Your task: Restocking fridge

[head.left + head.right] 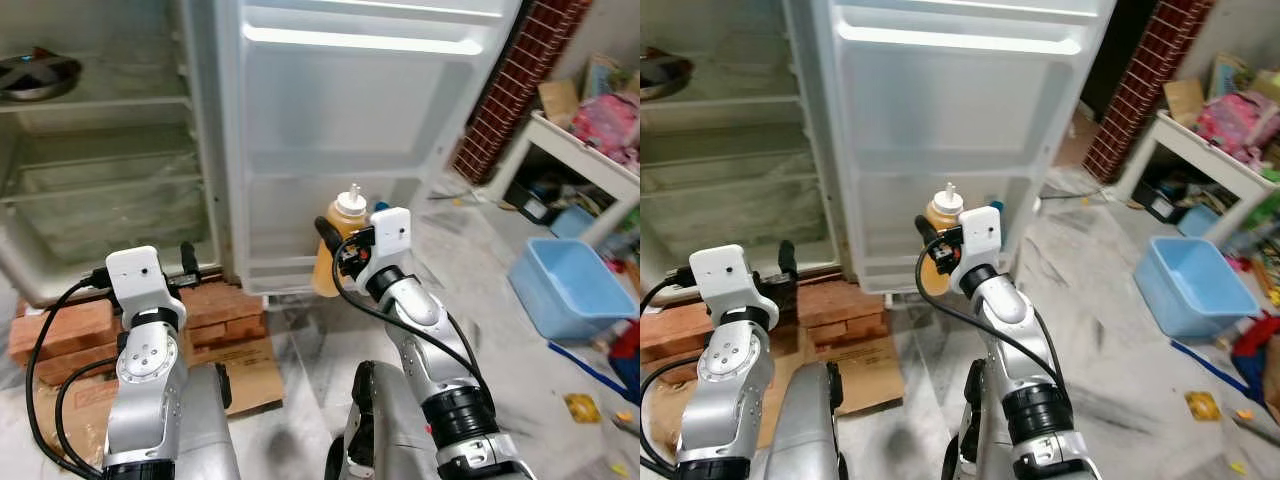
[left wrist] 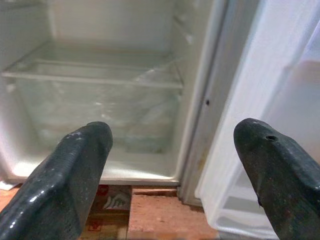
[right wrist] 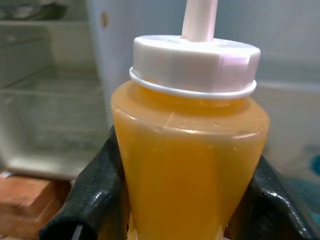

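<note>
One orange squeeze bottle [image 3: 189, 150] clamped in right gripper [image 1: 335, 255]; left gripper [image 2: 175, 175] spread wide, empty.

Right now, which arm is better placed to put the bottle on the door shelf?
Right. The right gripper already holds the orange bottle upright beside the fridge door. The left gripper is open, facing the fridge compartment.
</note>
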You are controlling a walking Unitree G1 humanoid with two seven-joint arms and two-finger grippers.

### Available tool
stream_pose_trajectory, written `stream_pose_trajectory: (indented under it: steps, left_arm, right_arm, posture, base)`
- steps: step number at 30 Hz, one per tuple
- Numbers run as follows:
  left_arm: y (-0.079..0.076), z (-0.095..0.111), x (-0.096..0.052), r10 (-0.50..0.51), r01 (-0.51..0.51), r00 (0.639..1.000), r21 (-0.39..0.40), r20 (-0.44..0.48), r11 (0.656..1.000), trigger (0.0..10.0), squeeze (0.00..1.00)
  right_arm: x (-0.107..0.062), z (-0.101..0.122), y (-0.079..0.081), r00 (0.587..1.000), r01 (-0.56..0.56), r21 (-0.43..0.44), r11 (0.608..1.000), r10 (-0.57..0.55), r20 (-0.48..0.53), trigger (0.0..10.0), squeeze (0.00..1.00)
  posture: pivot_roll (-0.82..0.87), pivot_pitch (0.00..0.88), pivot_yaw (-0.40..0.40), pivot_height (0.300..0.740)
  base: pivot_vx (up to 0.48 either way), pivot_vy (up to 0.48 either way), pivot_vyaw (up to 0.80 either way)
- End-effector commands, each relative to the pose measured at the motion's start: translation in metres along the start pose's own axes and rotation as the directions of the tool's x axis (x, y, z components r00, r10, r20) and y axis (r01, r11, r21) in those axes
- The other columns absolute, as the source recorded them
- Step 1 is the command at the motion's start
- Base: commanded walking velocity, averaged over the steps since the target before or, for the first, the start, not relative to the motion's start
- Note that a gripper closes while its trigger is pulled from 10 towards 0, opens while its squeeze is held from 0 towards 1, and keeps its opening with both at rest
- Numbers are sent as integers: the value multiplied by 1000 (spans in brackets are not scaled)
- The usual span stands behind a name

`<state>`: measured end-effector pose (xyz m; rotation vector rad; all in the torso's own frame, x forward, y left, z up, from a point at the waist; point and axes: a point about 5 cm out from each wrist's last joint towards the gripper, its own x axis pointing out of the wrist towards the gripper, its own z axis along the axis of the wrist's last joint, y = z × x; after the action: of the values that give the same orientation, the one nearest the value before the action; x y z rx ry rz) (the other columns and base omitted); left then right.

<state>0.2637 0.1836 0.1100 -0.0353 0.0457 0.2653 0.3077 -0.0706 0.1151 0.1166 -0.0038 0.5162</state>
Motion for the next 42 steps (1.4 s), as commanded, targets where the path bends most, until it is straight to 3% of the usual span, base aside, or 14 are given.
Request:
stream_pose_trajectory:
  steps: [1,3,16,26,31,35,40,42]
  left_arm:
    - [-2,-1,-1,-4,4,1000,-5,-9,1000,10000,0]
    - [-3,-1,-1,-7,7,1000,-4,-9,1000,10000,0]
    - [-5,-2,-1,-4,4,1000,-16,-14,1000,10000,0]
    - [-7,-2,-2,0,0,1000,-25,-20,1000,10000,0]
    - [-2,-12,-7,14,-14,996,5,-84,1000,10000,0]
    - [6,-27,-16,27,-15,983,70,-183,997,10000,0]
    - [17,-28,-22,34,-20,979,72,-202,997,10000,0]
    - [30,-32,-30,69,-47,966,91,-250,995,10000,0]
  right_arm:
    - [1,5,-1,1000,-12,-2,1000,12,16,10000,0]
    - [2,4,5,998,-61,-10,998,61,11,10000,0]
    - [2,3,7,996,-89,-5,996,89,-3,10000,0]
    - [-1,-3,13,986,-164,18,986,164,-35,10000,0]
    - [-1,-11,17,960,-264,16,964,265,-95,10000,0]
    - [7,-17,17,935,-335,-42,941,327,-136,10000,0]
    - [17,-16,16,937,-338,-101,936,324,-131,10000,0]
    - [21,-15,17,941,-328,-119,937,314,-123,10000,0]
  posture:
    - [100,11,-106,528]
    - [99,8,-107,528]
    - [98,8,-110,528]
    - [104,19,-112,528]
    - [115,33,-114,528]
    - [137,59,-111,528]
    - [158,81,-110,528]
    - [182,116,-106,523]
  base:
    - [375,0,0]
    - [392,0,0]
    - [377,0,0]
    - [0,0,0]
    - [0,0,0]
    - [0,0,0]
    - [0,0,0]
    - [0,0,0]
